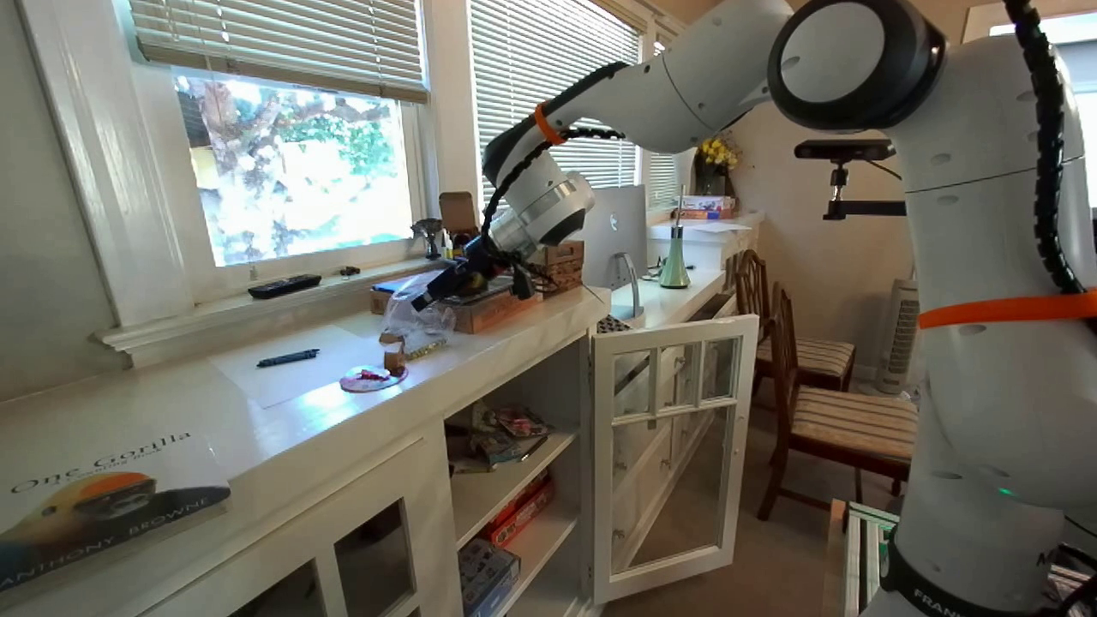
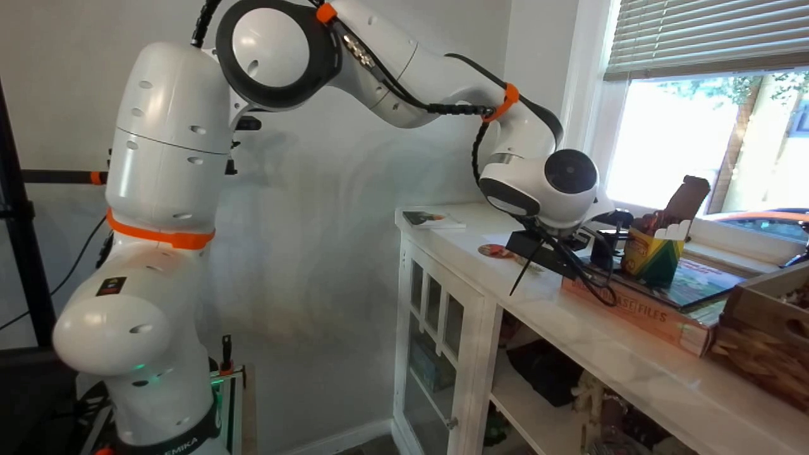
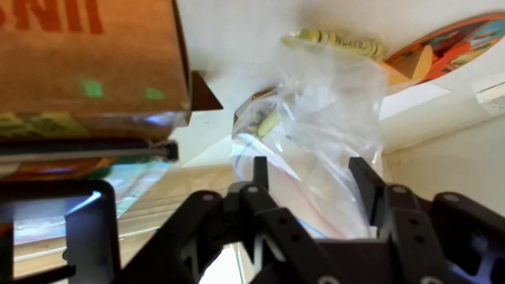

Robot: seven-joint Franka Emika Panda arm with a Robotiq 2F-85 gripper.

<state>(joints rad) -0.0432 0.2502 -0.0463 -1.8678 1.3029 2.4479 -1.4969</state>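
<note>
The gripper (image 3: 309,171) spread apart, a clear plastic bag (image 3: 327,114) in its gap

Here we are, low over the white counter (image 1: 137,398), and that's a released gripper: its fingers (image 3: 260,171) stand well parted, crumpled film showing between them. Red and blue lines run across the bag right by the tips! Is the film touching either finger? Can't tell from here. The bag spreads out beyond the fingertips, and at its far end there's a yellow crayon (image 3: 347,43) on the counter, partly behind the film. Past that, further from the gripper, comes a round printed disc (image 3: 469,49) with a tan piece (image 3: 424,65) at its edge. Over to the gripper's other side, left in the wrist view: an orange-brown box (image 3: 90,63), close in, and in an exterior view a yellow-and-green crayon carton (image 2: 657,256) upright above it, near the gripper. Farther out from the fingertips, a dark pen (image 1: 288,359); farthest of these, the gorilla book (image 1: 120,501).
</note>
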